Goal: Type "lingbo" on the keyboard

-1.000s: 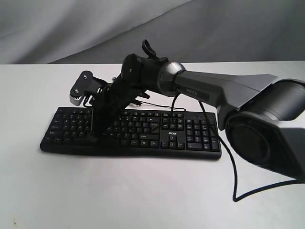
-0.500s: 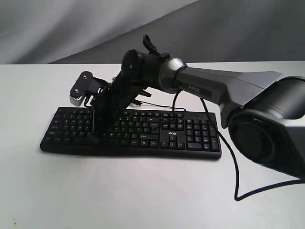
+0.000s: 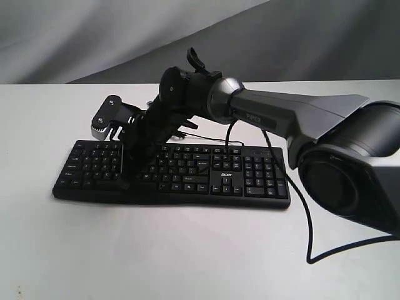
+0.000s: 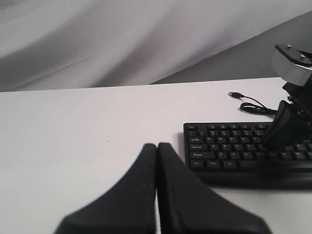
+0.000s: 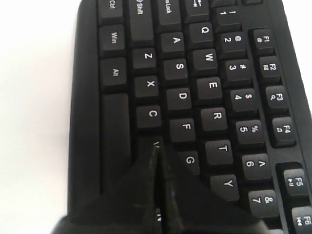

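The black keyboard (image 3: 250, 175) lies flat on the white table, its number pad on the right. My right arm reaches across it from the right, and my right gripper (image 3: 123, 181) comes down on its left half. Close up, my right gripper (image 5: 156, 148) is shut, its joined tips resting at the V key next to G, over the bottom letter row of the keyboard (image 5: 195, 87). My left gripper (image 4: 157, 145) is shut on nothing above bare table, just off the left end of the keyboard (image 4: 224, 146). It does not show in the exterior view.
A thin black cable (image 3: 306, 225) hangs from my right arm and loops over the table at the right. The keyboard's USB plug (image 4: 235, 94) lies behind it. The white table (image 3: 187, 250) ends at a grey cloth backdrop (image 3: 94, 37).
My right gripper's tips have shifted slightly to the right along the keyboard's left half. The keyboard itself has not moved.
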Controlling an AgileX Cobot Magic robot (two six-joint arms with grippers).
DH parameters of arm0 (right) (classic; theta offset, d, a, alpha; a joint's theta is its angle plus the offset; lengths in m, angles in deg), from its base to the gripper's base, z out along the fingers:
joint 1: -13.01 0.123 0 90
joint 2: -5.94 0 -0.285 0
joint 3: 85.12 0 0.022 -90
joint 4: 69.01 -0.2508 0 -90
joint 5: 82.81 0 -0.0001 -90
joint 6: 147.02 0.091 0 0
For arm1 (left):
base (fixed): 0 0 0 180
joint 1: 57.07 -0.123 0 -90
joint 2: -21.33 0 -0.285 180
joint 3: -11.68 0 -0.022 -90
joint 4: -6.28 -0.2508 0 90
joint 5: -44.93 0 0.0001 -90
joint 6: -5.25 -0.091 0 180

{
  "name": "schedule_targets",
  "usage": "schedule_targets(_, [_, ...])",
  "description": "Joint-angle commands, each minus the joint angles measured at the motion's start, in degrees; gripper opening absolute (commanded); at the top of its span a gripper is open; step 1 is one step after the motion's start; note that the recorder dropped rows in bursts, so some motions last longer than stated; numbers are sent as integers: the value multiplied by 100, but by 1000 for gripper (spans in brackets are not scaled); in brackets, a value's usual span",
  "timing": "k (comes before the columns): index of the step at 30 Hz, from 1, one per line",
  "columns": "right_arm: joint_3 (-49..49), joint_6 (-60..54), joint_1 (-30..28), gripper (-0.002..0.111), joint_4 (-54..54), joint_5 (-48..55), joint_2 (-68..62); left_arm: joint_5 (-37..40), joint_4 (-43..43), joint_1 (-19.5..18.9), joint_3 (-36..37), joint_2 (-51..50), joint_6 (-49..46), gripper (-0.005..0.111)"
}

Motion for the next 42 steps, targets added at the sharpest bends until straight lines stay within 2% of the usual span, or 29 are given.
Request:
schedule_targets(1, [-20, 14, 11, 0, -35, 18, 1, -39, 21, -6, 28, 21, 12, 1])
schedule_targets(12, [-20, 14, 0, 0, -9, 32, -119, -39, 21, -6, 28, 21, 12, 1])
schedule_targets(17, [-20, 309, -64, 0, 613, 32, 340, -39, 21, -6, 28, 21, 12, 1])
schedule_targets(25, [-20, 427, -549, 0, 613, 473, 403, -39, 21, -6, 28, 21, 12, 1])
schedule_targets(33, [-441, 317, -615, 0, 403, 277, 419, -39, 21, -6, 28, 21, 12, 1])
schedule_targets(42, [-457, 238, -615, 0, 372, 252, 419, -39, 21, -6, 28, 21, 12, 1])
